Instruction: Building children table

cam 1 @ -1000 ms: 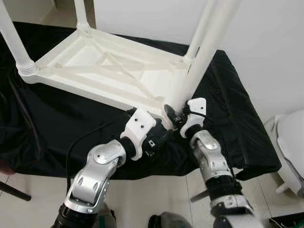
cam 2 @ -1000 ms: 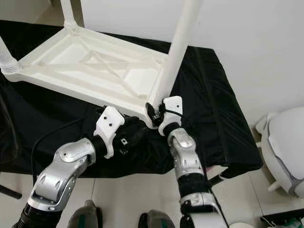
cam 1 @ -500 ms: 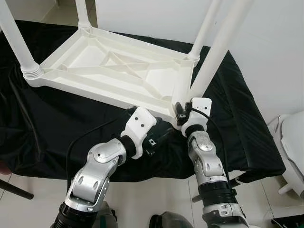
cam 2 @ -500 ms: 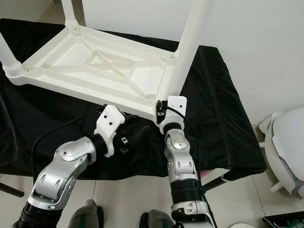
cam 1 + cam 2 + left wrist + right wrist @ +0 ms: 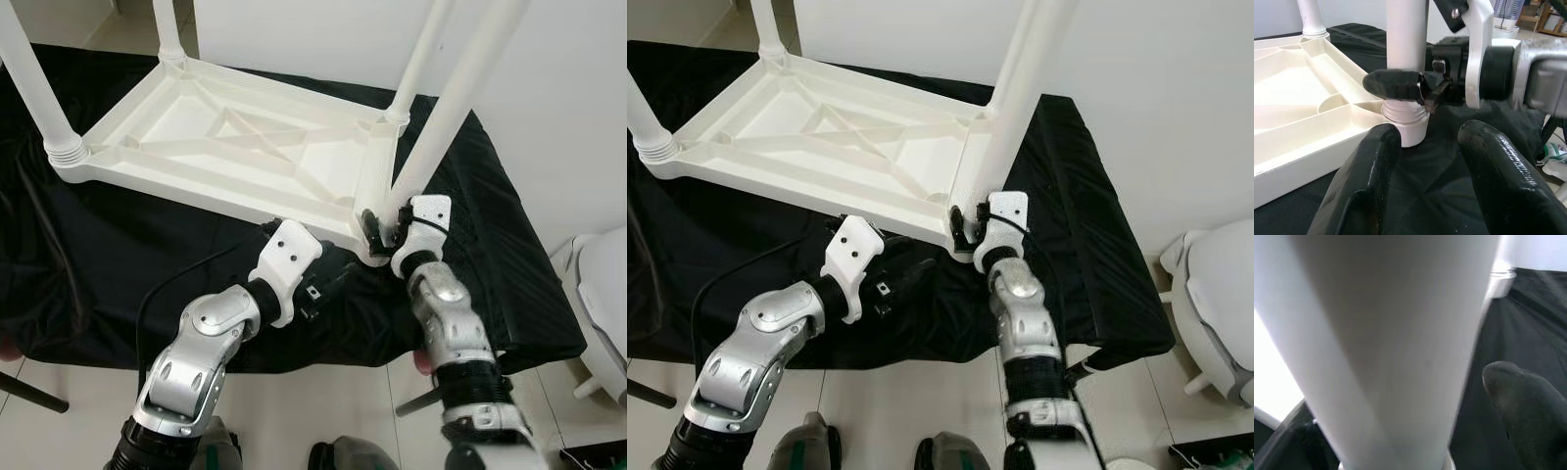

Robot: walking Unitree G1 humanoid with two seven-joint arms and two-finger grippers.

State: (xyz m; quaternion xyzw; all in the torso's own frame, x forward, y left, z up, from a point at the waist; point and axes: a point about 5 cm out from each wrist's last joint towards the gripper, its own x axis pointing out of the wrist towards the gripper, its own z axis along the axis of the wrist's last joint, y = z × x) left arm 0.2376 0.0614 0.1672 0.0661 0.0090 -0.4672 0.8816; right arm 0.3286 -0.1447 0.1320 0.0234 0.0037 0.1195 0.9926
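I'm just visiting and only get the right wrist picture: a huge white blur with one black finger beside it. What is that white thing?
Observer: It is a table leg, standing up at the near right corner of an upside-down white table that lies on a black cloth.
Operator: Is the robot holding it?
Observer: No. The right gripper has its jaws open around the table leg, just above the ribbed collar at its base.
Operator: And the other arm?
Observer: The left gripper hovers over the black cloth by that same corner, jaws open and holding nothing.
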